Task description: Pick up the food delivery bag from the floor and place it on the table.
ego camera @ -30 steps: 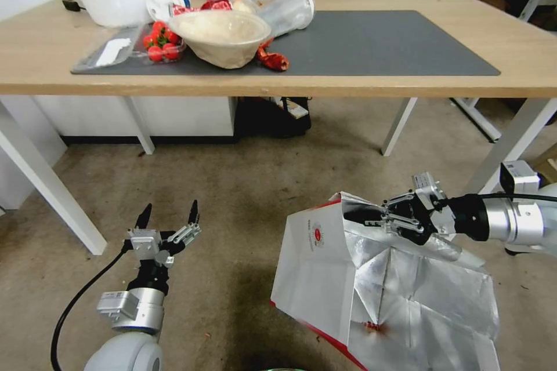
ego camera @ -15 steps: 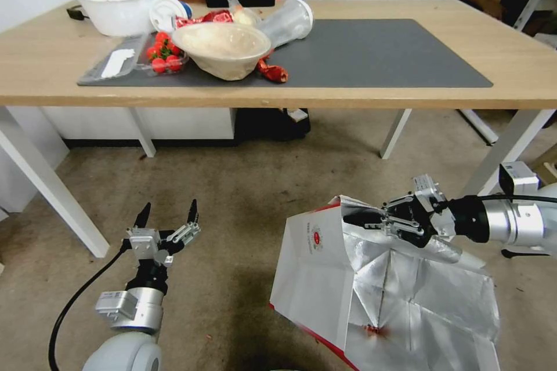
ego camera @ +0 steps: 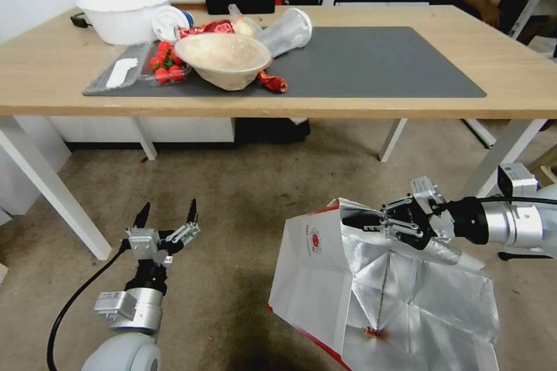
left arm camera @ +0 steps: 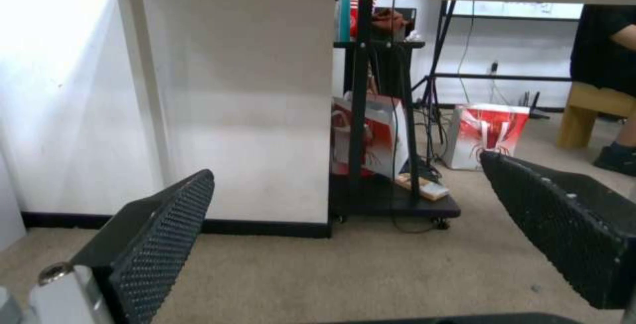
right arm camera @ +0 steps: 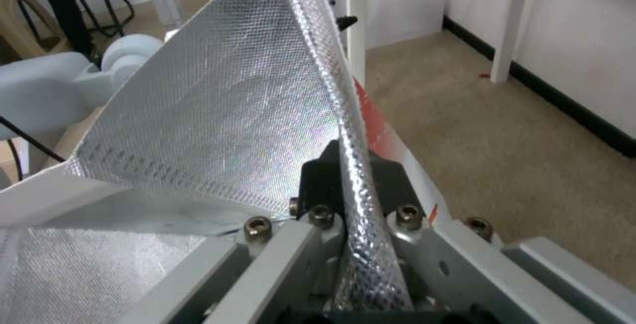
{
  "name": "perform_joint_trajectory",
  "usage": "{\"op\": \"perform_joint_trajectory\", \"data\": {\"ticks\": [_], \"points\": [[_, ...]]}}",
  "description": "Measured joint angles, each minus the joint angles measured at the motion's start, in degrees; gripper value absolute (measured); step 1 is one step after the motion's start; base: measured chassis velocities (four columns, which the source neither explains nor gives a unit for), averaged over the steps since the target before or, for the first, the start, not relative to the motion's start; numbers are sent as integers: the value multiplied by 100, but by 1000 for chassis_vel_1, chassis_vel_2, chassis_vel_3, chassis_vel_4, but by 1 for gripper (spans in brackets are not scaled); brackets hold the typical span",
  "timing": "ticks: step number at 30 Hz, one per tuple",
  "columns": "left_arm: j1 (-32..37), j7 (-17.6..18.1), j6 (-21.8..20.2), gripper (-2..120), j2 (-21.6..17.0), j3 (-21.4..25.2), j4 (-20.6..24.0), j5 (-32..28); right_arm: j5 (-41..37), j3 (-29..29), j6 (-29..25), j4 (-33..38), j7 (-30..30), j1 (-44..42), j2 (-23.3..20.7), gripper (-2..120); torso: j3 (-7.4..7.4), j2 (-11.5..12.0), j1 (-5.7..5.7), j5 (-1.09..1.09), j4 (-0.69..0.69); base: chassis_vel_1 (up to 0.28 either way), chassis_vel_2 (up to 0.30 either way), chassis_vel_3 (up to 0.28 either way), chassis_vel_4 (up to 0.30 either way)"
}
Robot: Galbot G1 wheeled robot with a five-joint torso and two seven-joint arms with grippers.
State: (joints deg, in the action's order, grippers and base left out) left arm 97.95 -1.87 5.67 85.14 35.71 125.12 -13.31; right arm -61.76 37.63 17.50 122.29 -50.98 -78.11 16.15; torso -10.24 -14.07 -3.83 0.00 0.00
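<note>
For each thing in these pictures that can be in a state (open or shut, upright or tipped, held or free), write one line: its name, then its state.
Bag: open, foil rim pinched by the right gripper.
Right gripper: shut on the bag's rim.
Left gripper: open, holding nothing, low over the floor.
Clear cup: lying on its side on the table.
Beige bowl: tilted, on the mat.
White bowl: upright.

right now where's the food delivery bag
In the head view the food delivery bag sits low on the robot's right, in front of the table, its foil rim pinched in the right hand.
</note>
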Motion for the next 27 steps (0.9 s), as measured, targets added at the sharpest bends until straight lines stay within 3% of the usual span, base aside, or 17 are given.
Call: {"op": "perform_joint_trajectory", "data": {"ticks": [27], "points": [[14,12,-41,100,4,7,62,-12,-36,43,46,21,-28,18,16,0,-497,-699,-204,0,0,0,0,0,0]]}}
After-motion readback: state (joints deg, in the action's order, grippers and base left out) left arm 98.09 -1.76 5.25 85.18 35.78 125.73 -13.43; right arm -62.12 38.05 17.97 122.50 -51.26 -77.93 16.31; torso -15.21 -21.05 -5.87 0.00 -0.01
